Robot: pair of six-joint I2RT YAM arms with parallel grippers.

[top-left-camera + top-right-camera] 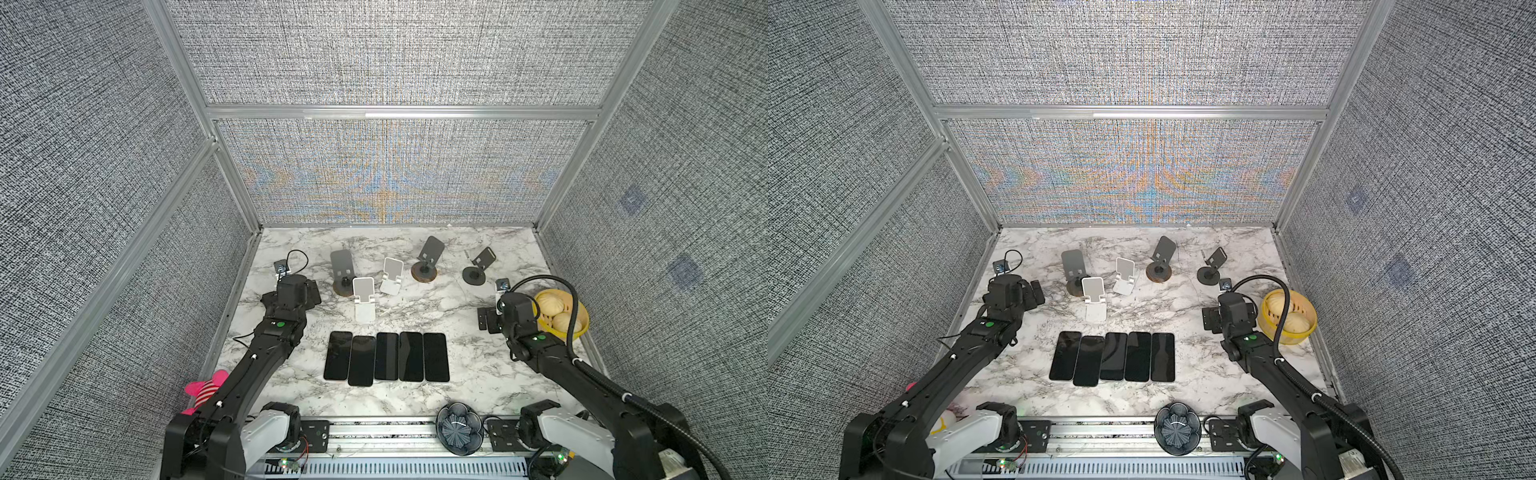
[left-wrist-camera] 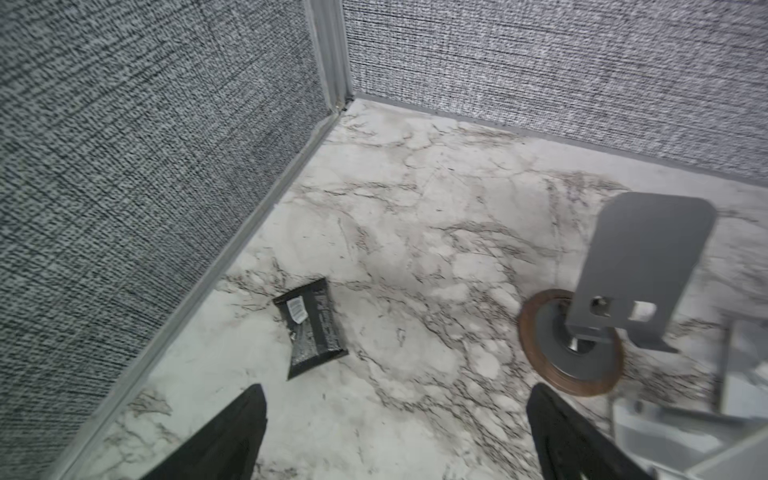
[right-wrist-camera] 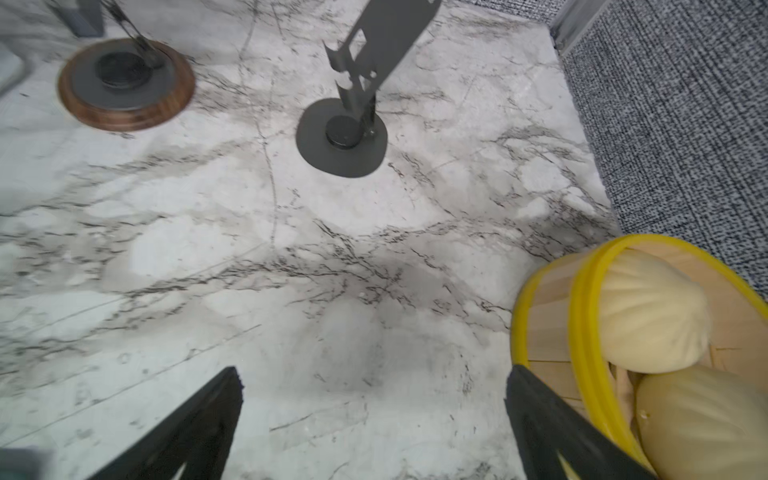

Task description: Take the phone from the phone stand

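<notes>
Five phones [image 1: 386,357] are recorded lying flat, screens up, side by side in a single row on the marble tabletop [image 1: 478,374]. The row is placed at the middle of the tabletop, towards the front edge, and neighbouring handsets are touching or very nearly so.

Five phone stands [image 1: 424,272] are noted behind the row, towards the rear edge, and all are found unoccupied. A left dark stand [image 1: 343,266] on a wooden disc is set nearest the left edge. Two white stands [image 1: 363,299] are placed at the middle, one in front of the other. A middle dark stand [image 1: 430,249], also on a wooden disc, is set behind them. A right dark stand [image 1: 482,257] on a dark round base is set nearest the right edge.

The left gripper [image 2: 397,390] is positioned over the tabletop close to the left edge. Its fingers [image 2: 245,419] are spread wide and nothing is held. A black pouch [image 2: 311,328] is seen on the marble just ahead of it.

The right gripper [image 3: 373,372] is positioned close to the right edge. Its fingers [image 3: 208,415] are likewise spread wide and nothing is held. A yellow-rimmed basket [image 3: 582,332] containing pale buns [image 3: 652,316] is found just beside it, against the right edge.

A pink striped toy [image 1: 208,386] is noted at the front left corner, and a dark flower-shaped dish [image 1: 459,426] at the front edge
</notes>
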